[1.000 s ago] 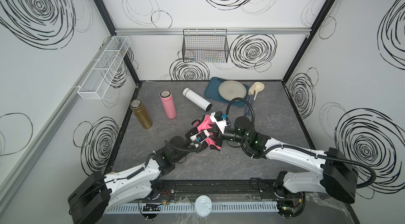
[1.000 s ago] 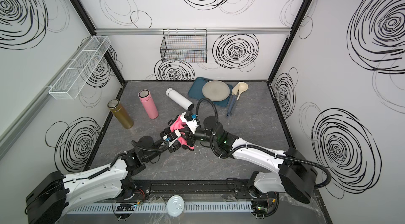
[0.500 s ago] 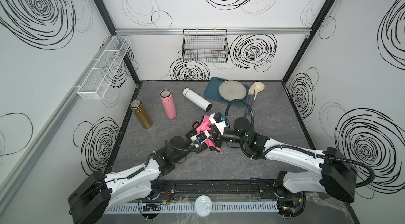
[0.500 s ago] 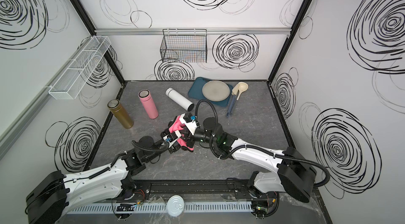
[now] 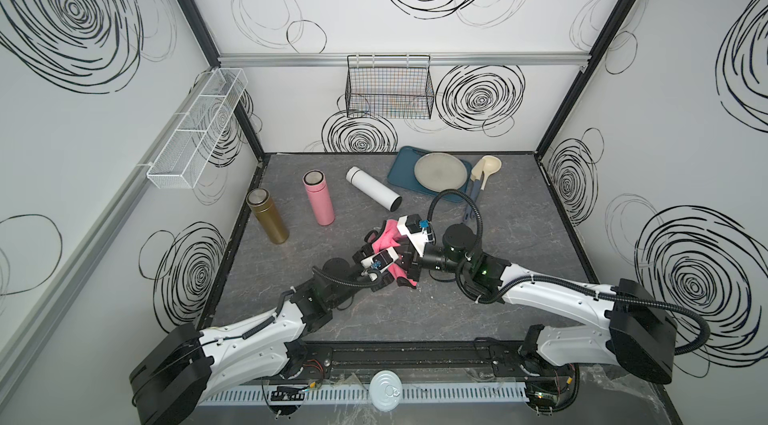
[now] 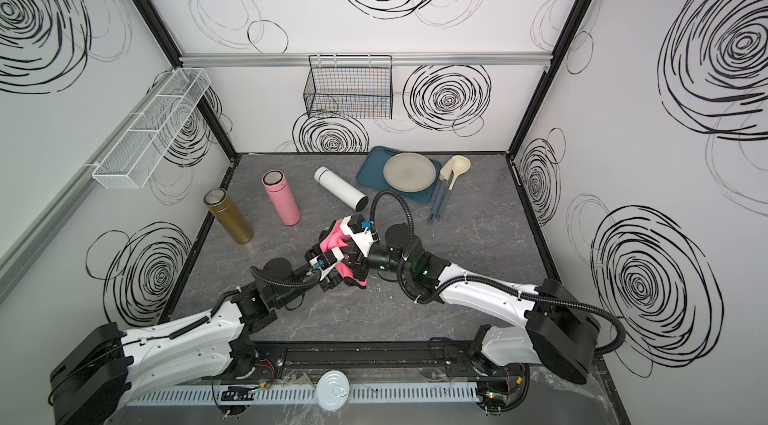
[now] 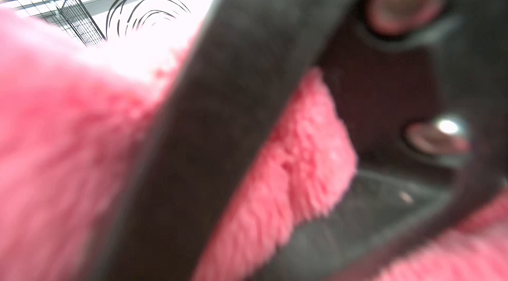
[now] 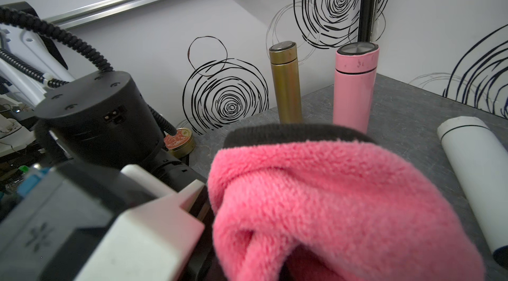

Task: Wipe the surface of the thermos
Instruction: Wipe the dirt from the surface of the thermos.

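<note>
At mid-table in both top views, my two grippers meet over a fluffy pink cloth [image 5: 386,238] [image 6: 334,242]. My right gripper [image 5: 392,244] is shut on the cloth, which fills the lower middle of its wrist view [image 8: 330,197]. A dark bar, most likely a finger of my right gripper, crosses the left wrist view with cloth [image 7: 68,142] draped over and around it. The cloth's dark edge shows just above the pink in the right wrist view. My left gripper [image 5: 388,260] is part open at the cloth; its fingertips are hidden by cloth and by the other gripper.
Standing at the back left are a gold flask [image 5: 268,221] and a pink flask [image 5: 319,202]. A white flask [image 5: 374,194] lies beside them. The back right has a blue tray [image 5: 401,165] bearing a plate [image 5: 440,171], with a spoon [image 5: 484,169] alongside. A tin lid [image 5: 384,391] lies in front.
</note>
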Controlling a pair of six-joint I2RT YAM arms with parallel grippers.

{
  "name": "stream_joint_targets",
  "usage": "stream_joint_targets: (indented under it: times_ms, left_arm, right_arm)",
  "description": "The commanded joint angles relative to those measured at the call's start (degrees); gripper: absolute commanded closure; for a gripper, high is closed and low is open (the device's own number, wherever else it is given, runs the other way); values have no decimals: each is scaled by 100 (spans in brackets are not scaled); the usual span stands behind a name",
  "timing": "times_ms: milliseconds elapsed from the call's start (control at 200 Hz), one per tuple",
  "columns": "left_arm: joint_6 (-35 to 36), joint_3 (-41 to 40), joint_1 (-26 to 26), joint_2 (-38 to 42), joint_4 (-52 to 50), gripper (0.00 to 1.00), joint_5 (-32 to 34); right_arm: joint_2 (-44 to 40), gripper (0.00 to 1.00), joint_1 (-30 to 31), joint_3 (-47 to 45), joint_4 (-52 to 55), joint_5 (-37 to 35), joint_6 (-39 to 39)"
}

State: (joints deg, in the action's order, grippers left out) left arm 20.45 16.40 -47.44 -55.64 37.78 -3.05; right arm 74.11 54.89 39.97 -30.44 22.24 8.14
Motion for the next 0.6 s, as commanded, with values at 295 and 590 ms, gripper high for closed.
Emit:
stream_joint_targets:
  times_ms: [295, 590]
  left_arm:
    - [-50, 338, -90, 369, 2669, 100, -499]
    - [-41, 330, -92, 422, 2646, 100, -530]
  right_arm:
    - [336, 100, 49, -337, 992, -339, -13]
    - [313, 100, 103, -322, 1041, -464, -21]
